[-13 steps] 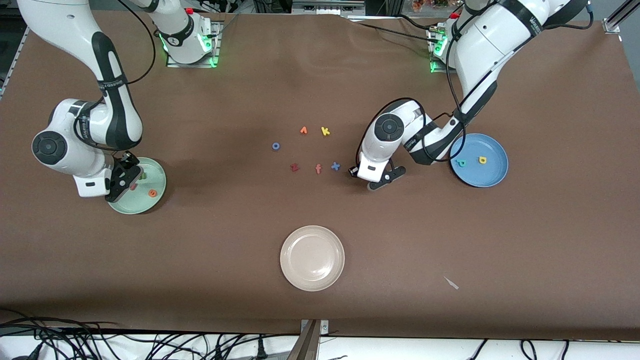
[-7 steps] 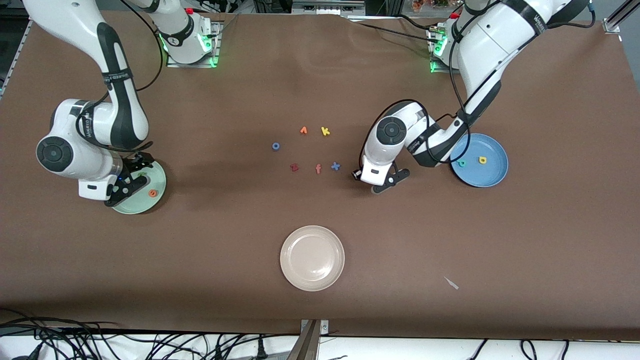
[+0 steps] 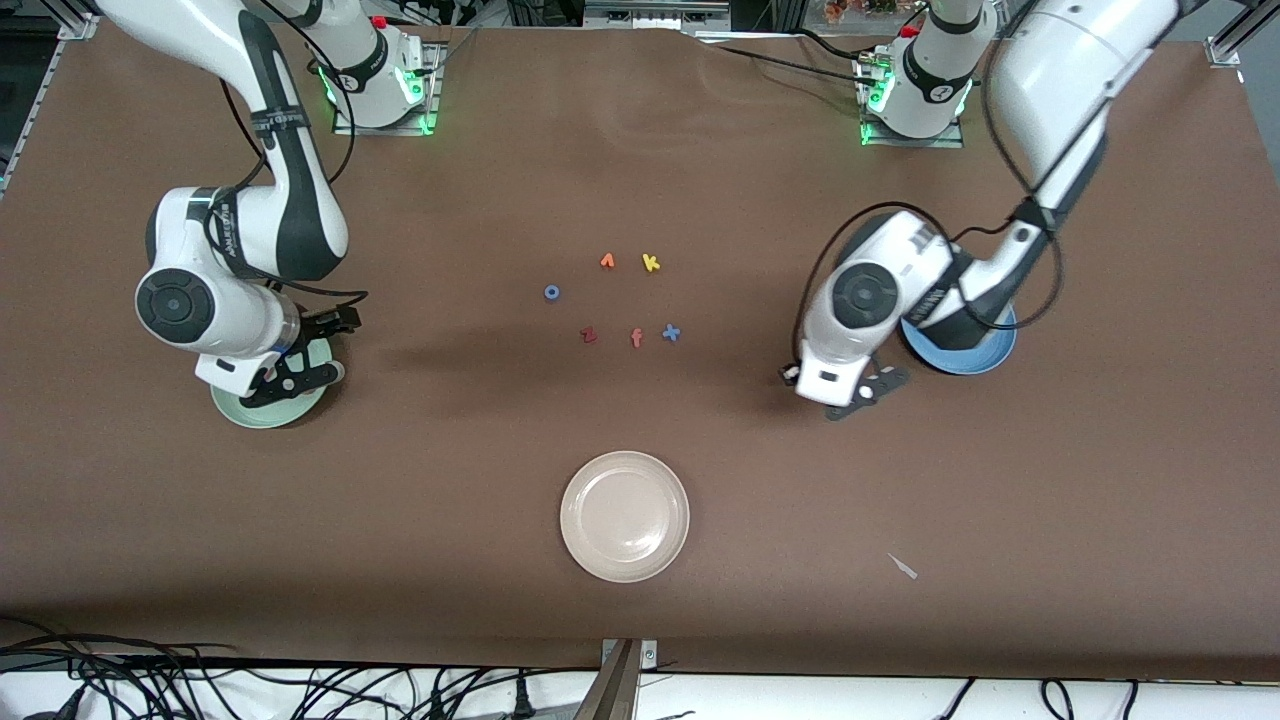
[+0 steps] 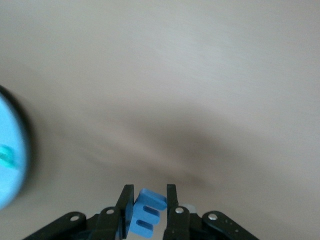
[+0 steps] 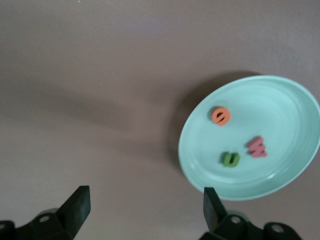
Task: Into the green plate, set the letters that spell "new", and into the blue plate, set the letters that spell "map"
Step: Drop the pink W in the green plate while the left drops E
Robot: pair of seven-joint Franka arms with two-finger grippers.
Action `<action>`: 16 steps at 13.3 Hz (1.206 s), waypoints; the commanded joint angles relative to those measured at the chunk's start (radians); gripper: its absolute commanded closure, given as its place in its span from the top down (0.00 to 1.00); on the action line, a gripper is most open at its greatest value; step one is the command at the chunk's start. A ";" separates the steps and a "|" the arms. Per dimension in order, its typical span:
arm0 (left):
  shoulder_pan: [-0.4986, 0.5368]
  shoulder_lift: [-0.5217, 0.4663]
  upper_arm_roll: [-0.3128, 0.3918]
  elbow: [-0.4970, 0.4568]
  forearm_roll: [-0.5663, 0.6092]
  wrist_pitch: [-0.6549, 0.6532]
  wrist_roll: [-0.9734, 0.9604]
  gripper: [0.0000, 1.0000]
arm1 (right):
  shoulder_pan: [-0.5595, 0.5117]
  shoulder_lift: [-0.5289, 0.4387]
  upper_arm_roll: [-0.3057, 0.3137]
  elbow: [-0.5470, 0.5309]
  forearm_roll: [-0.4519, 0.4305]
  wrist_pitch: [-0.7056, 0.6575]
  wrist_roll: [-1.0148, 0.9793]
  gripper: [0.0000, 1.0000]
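Brown tabletop: right gripper (image 3: 308, 357) has spread wide and lifted off the green plate (image 5: 280, 180), leaving n (image 5: 230, 159), e (image 5: 220, 115), w (image 5: 257, 147) inside. Left gripper (image 3: 868, 390), pinching blue m (image 4: 146, 217), has swung toward seven o'clock of the blue plate (image 3: 985, 358).

Left arm covers most of blue plate (image 3: 985, 352); right arm hides green plate (image 3: 262, 412) w/ its letters.

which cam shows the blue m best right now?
Left wrist view: the blue letter m sits pinched between the left gripper fingers, close up. In the front view the left gripper hides it, and the right wrist view shows only the green plate with its three letters.
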 commanded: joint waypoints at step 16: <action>0.563 0.040 -0.165 -0.246 0.019 -0.154 0.613 1.00 | -0.303 -0.316 0.362 0.218 -0.112 -0.346 0.289 1.00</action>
